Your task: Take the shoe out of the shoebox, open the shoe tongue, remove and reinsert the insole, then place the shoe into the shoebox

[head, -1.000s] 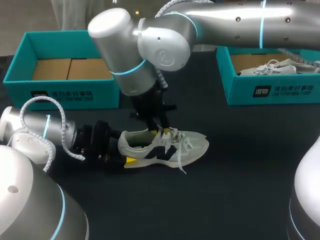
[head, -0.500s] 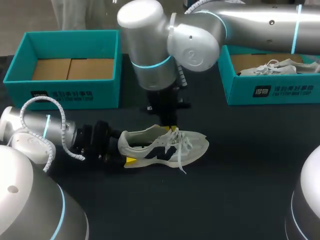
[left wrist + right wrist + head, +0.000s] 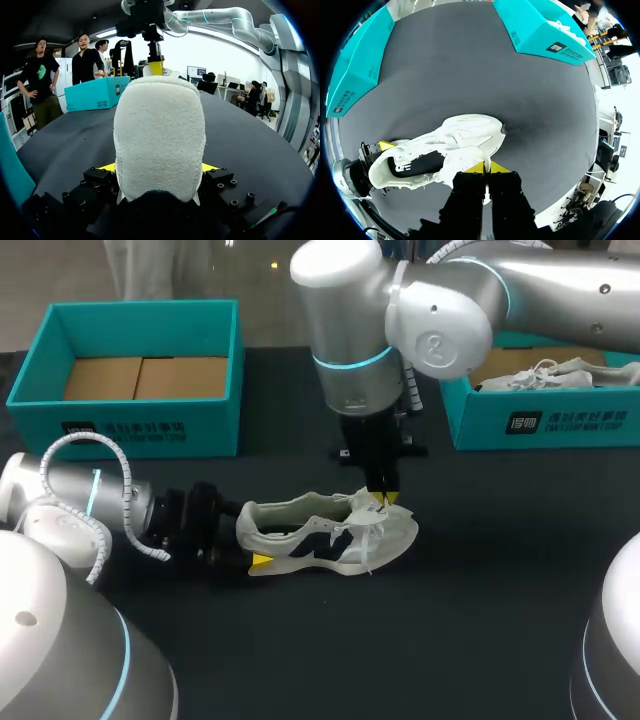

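Filling the left wrist view, the shoe [image 3: 159,135], lying mid-table [image 3: 480,620], hides much of the left gripper [image 3: 161,167] clamping its heel. The right gripper [image 3: 487,167], fingers nearly together, pinches the tongue [image 3: 467,160].

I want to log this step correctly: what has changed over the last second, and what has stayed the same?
The right gripper moved along the shoe from its opening toward the toe, to the head view's right, fingers closed at the tongue; the laces shifted with it. The left gripper kept its hold on the heel, and the shoe stayed where it lay.
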You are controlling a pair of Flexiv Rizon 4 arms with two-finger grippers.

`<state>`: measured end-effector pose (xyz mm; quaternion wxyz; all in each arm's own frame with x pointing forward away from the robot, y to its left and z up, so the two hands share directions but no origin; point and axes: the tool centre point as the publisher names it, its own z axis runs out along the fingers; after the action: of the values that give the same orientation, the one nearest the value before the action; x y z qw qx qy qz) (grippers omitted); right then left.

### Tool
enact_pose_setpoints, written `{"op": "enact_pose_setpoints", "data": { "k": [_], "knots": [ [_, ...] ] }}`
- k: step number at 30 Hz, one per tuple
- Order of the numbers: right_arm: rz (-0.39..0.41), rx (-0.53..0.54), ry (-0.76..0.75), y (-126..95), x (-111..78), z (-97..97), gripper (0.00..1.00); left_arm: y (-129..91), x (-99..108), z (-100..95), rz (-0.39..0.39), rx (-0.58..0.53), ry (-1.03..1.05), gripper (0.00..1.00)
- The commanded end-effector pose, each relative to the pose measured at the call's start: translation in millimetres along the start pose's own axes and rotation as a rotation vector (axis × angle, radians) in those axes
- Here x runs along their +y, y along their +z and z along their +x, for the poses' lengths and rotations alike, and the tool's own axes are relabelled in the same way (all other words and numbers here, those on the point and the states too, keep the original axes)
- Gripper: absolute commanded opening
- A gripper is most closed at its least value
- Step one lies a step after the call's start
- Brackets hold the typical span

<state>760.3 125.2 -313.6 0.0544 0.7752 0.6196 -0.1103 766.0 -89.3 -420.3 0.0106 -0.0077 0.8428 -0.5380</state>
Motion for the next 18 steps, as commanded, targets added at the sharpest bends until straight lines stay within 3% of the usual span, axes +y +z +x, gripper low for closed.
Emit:
{"op": "enact_pose_setpoints", "data": {
  "k": [1,8,18],
  "knots": [
    [0.026,-0.085,-0.002,5.1,7.3,5.3,0.0,0.9,1.8,-1.2,-0.005,-0.001,0.0,0.0],
    [0.094,-0.23,-0.001,25.3,10.7,1.5,0.0,0.9,1.8,-1.2,-0.005,-0.001,0.0,0.0],
    [0.132,-0.207,0.042,48.5,7.9,2.7,0.0,0.9,1.8,-1.2,-0.005,-0.001,0.0,0.0]
  ]
}}
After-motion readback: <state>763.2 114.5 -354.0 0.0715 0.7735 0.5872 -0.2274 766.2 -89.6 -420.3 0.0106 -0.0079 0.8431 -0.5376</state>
